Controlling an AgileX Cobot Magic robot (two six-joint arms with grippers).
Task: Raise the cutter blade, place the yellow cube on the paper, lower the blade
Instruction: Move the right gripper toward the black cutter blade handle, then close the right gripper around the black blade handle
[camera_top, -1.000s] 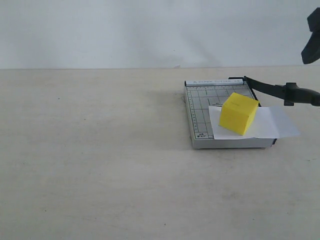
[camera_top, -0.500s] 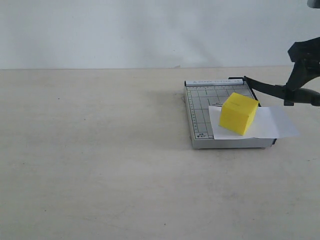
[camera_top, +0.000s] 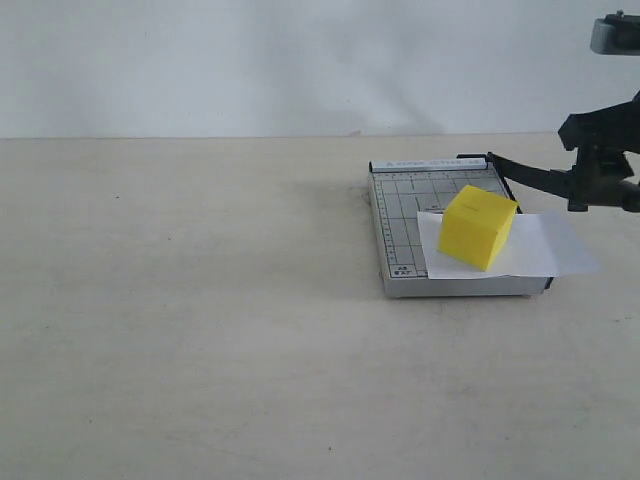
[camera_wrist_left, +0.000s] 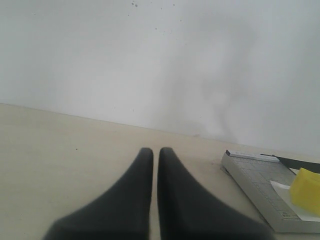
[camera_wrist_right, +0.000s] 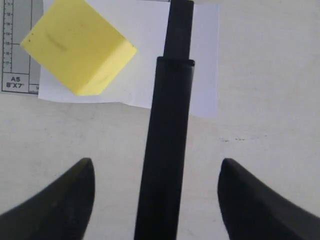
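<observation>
Setting: a robot test bench of the laboratory kind; the wider room cannot be told.
Landmark: a small grey gridded cutter base (camera_top: 400, 215), office gear set on the bench.
Surface: a broad, pale beige tabletop (camera_top: 200, 330), matte and faintly scuffed, spreading on every side of the cutter base.
Backdrop: a plain white wall (camera_top: 250, 60) meeting the tabletop just behind the cutter base.
Props: a white paper (camera_top: 550, 245) and a yellow cube (camera_top: 478, 227) resting on the cutter base, with the black cutter blade (camera_top: 530, 178) hinged at its far edge.
Machinery: the black right gripper (camera_wrist_right: 156, 162) just beside the cutter base at the blade's handle; the left gripper (camera_wrist_left: 155, 152) well apart from it over the tabletop.
</observation>
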